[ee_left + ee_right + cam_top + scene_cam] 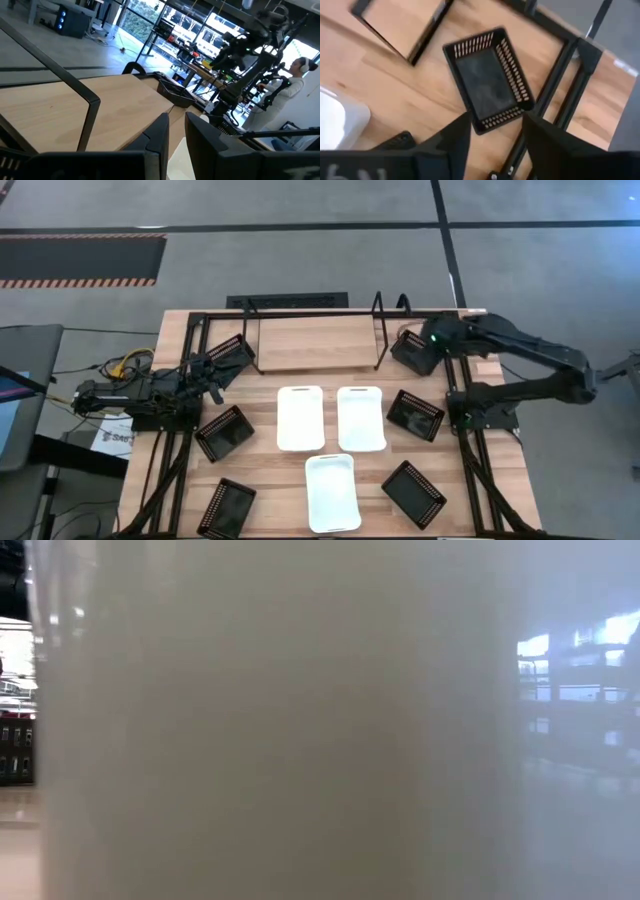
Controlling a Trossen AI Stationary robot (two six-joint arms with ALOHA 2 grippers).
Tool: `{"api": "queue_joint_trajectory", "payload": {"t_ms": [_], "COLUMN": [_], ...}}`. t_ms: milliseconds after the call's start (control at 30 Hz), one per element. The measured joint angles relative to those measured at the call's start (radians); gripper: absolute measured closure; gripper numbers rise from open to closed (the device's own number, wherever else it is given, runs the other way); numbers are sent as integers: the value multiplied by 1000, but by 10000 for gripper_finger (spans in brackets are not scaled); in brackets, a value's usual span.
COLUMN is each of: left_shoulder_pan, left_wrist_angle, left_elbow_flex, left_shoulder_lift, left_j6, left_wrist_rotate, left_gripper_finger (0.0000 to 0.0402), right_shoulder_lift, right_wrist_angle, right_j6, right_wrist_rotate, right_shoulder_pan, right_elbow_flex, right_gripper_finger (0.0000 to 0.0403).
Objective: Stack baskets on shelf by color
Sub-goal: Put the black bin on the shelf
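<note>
Black mesh basket [490, 80] lies on the wooden desk [395, 100] just beside the shelf [315, 340], under the right end effector [492, 135], whose fingers stand apart, holding nothing. Left end effector [215, 375] pinches another black basket [228, 352] at the shelf's left end.

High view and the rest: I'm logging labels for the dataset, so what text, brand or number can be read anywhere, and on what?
"SAF...": cut-off letters on the white sheet at the table's left edge, under the left arm; the rest is hidden or too small.
Baskets, shelf, arms: no readable text.
</note>
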Motion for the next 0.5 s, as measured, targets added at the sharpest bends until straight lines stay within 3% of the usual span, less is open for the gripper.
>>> {"api": "queue_joint_trajectory", "payload": {"t_ms": [233,500], "left_shoulder_pan": [0,0], "left_wrist_angle": [-1,-1], "left_elbow_flex": [0,0], "left_shoulder_lift": [0,0], "left_j6": [-1,-10], "left_wrist_rotate": [8,8], "left_gripper_finger": [352,352], "right_shoulder_lift": [78,201], "right_wrist_angle": [139,165], "right_j6": [-219,-359], "right_wrist_rotate": [-183,-228], "right_shoulder_pan": [-287,-456], "right_elbow_flex": [1,-22], "right_gripper_finger": [181,188]}}
